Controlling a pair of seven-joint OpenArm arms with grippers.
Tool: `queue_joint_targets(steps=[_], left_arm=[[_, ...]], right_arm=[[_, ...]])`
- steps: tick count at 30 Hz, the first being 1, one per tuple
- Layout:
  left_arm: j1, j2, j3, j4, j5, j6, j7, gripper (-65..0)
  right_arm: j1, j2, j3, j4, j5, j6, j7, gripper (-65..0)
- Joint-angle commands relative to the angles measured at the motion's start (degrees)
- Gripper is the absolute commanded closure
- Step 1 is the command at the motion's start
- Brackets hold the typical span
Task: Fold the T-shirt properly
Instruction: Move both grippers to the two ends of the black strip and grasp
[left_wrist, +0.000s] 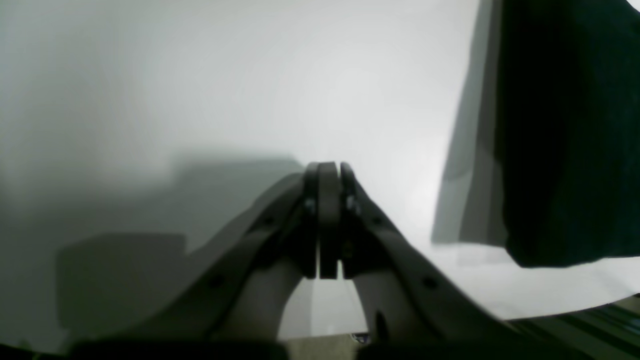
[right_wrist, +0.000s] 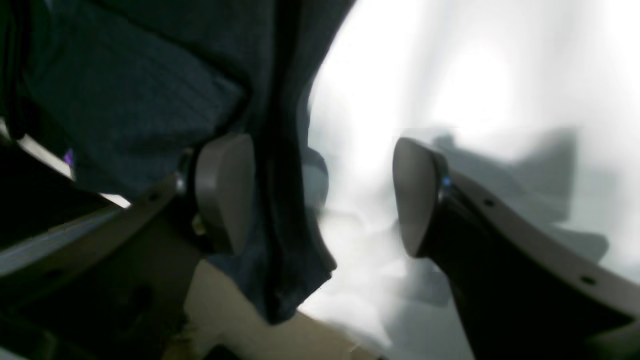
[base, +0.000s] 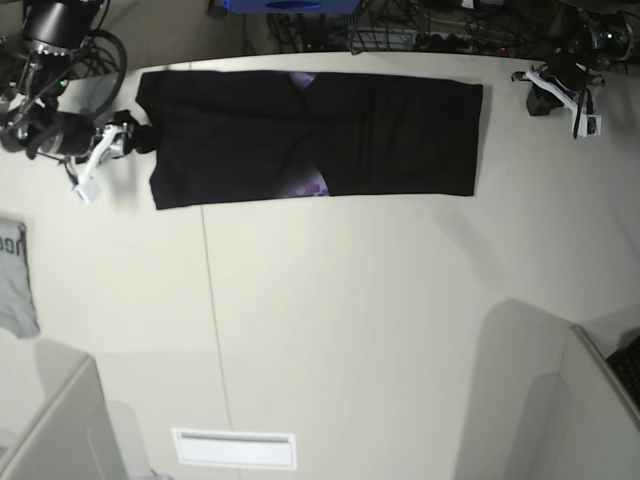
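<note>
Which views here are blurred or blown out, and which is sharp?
Right wrist: blurred, table glares white behind the open right gripper and T-shirt. Left wrist: soft, hazy, shadows around the shut left gripper. Base: sharp, evenly lit.

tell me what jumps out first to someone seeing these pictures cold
The long black T-shirt stretched as a folded strip across the far side of the pale table, a bit of purple print peeking out mid-strip. At its end the right gripper stands open beside the cloth; the left gripper sits shut off the other end.
</note>
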Motion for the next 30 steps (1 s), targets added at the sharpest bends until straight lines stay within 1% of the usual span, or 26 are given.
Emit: queue_joint_targets(steps=[1, 5, 7, 8, 11, 14, 16, 20, 24, 28, 30], left_arm=[[0.17, -0.98, -0.03, 0.71, -0.91, -0.34, -0.86, 0.0], [0.17, -0.98, 2.61, 0.62, -0.56, -0.16, -0.86, 0.0], [-0.10, -0.90, 4.19, 0.71, 1.64, 1.42, -1.03, 0.0], [-0.80, -0.81, 5.16, 0.80, 2.79, 2.30, -1.03, 0.0], [-2.03, 1.30, 5.95, 0.71, 5.77, 2.74, -1.03, 0.0], [-3.35, 2.62, 6.30, 1.06, 7.62, 2.74, -1.03, 0.0], [-3.61, 3.15, 6.48, 0.97, 8.76, 2.74, -1.03, 0.0], [-3.61, 3.15, 9.82, 1.15, 9.29, 2.92, -1.03, 0.0], [-3.61, 3.15, 10.26, 0.88, 9.29, 2.92, -1.03, 0.0], [-3.70, 3.15, 10.35, 0.80, 9.29, 2.92, -1.03, 0.0], [-4.31, 3.15, 10.17, 0.71, 9.29, 2.92, -1.03, 0.0]], right_arm=[[0.01, 0.60, 0.24, 0.13, -0.90, 0.91, -0.78, -41.3], [-1.14, -0.54, 0.24, 0.65, -0.38, 0.91, -1.66, -41.3], [-1.75, -0.90, 0.24, 1.44, 1.73, 0.91, -2.72, -41.3], [-1.93, -1.60, 0.24, 1.97, 3.49, 0.91, -3.42, -41.3], [-2.89, -2.30, 0.24, 3.99, 6.31, 0.91, -3.82, -41.1], [-2.98, -2.92, 0.24, 4.43, 6.48, 0.91, -3.82, -41.1], [-2.81, -4.15, 0.24, 3.64, 6.13, 0.91, -3.82, -41.1], [-1.93, -4.50, 0.24, 1.09, 6.39, 0.91, -3.82, -41.1], [-1.66, -4.59, -0.03, -0.05, 6.48, 0.91, -3.82, -41.1], [-1.75, -4.68, -4.34, 0.04, 6.57, 0.91, -3.82, -41.1], [-1.75, -5.73, -5.39, -0.40, 6.39, 0.91, -3.82, -41.0]])
